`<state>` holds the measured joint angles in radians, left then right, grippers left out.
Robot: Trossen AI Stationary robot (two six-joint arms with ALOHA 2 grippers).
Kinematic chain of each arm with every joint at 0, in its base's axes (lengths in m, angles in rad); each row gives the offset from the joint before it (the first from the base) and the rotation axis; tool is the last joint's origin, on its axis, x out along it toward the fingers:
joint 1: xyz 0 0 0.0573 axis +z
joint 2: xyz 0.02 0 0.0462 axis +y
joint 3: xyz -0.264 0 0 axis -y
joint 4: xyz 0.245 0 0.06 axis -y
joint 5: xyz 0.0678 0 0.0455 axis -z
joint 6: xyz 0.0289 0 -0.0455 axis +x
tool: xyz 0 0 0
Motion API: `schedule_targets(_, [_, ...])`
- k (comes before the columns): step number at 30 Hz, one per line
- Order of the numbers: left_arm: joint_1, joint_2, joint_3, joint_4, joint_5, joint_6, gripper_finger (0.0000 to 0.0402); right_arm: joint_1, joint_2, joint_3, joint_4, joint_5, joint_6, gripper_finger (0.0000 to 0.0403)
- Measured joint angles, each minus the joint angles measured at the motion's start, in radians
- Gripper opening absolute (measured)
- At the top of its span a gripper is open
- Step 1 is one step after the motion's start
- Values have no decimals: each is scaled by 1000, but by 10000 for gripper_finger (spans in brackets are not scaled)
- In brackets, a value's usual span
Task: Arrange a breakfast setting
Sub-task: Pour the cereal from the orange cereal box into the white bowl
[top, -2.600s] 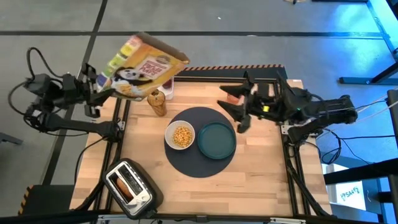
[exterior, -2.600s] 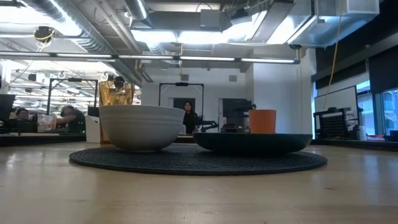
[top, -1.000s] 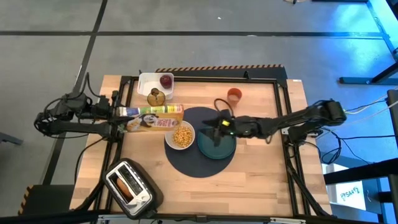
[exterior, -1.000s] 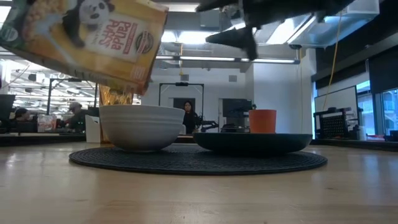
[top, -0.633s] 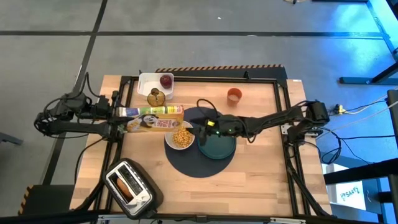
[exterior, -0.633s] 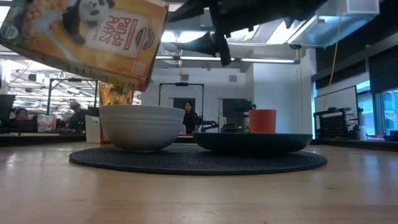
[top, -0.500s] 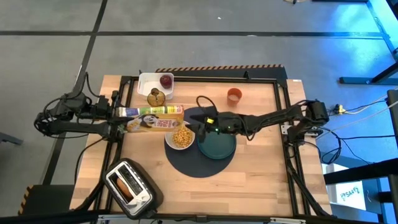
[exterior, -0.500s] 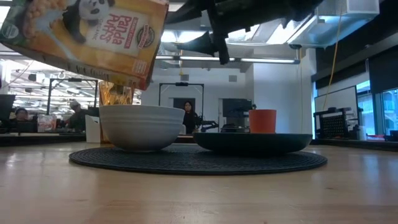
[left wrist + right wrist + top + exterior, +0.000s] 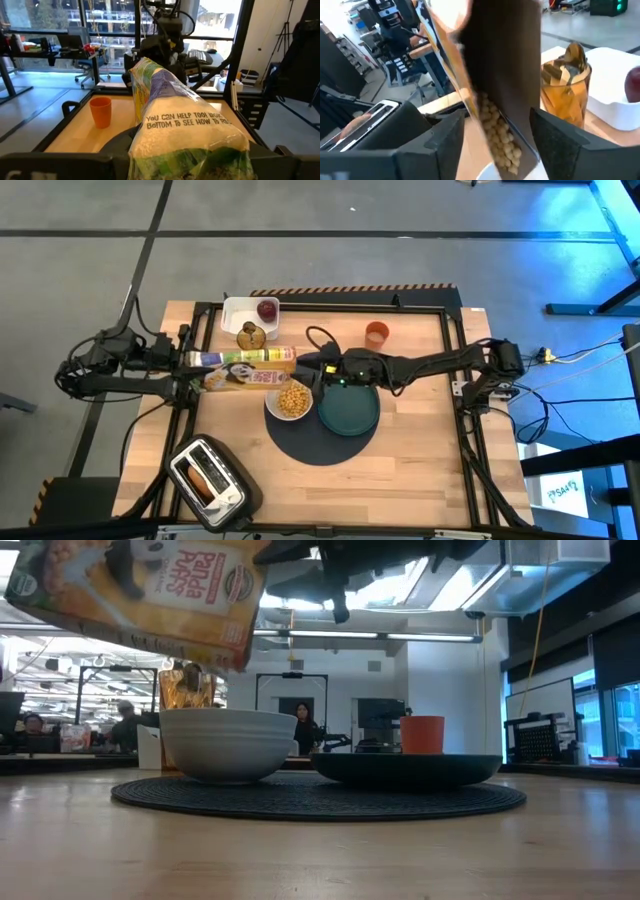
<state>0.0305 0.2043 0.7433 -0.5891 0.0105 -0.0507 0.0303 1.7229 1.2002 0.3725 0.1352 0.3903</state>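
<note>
High view: left end effector [image 9: 192, 360], left of centre, clenched on the cereal box [image 9: 245, 369]; box's long axis runs left-right, its mouth over the bowl [image 9: 290, 399] on the mat [image 9: 300, 442]. Right end effector [image 9: 322, 367] at the box's mouth, nearer to it; plate [image 9: 349, 409] right of the bowl.
Low view: box tilted at upper left, above the bowl [image 9: 228, 744]; cup [image 9: 422, 735] behind the plate [image 9: 405, 769].
Left wrist view: bag [image 9: 187, 135] fills lower centre.
Right wrist view: fingers spread either side of the open box [image 9: 490, 75]; cereal [image 9: 495, 131] at its mouth.
</note>
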Motion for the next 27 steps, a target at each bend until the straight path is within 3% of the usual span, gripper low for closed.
schedule_targets(12, [0,0,0,2,-19,2,130,2,31,90,-29,-50,-26,122])
schedule_targets(20, [0,0,0,11,-24,1,130,-7,31,149,-140,-78,-33,14])
schedule_targets(27, [0,0,1,-17,-31,-19,130,-23,36,275,-373,-146,-51,2])
